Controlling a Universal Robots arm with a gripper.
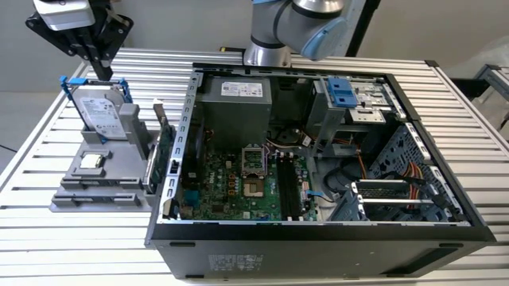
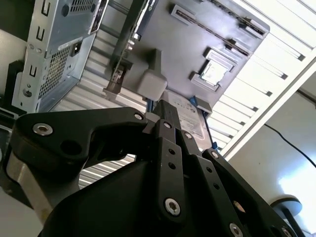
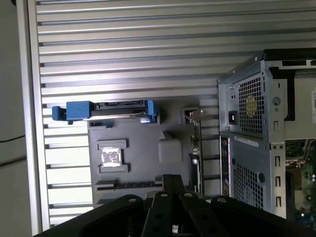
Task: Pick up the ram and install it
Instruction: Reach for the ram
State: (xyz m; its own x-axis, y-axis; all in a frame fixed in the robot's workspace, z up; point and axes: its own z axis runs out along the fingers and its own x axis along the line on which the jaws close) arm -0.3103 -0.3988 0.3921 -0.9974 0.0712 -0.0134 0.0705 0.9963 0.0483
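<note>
In the exterior view, the tool is seen closed and empty, poised above the hard drive. The hard drive stands upright in the grey fixture, near the edge of the surface at the exterior view's left. The open computer case is set beside the fixture.

In the first wrist view, the ram is seated on edge in a fixture slot, at the end opposite the hard drive, untouched by the tool.

In the second wrist view, the closed fingers are directed towards the hard drive.
</note>
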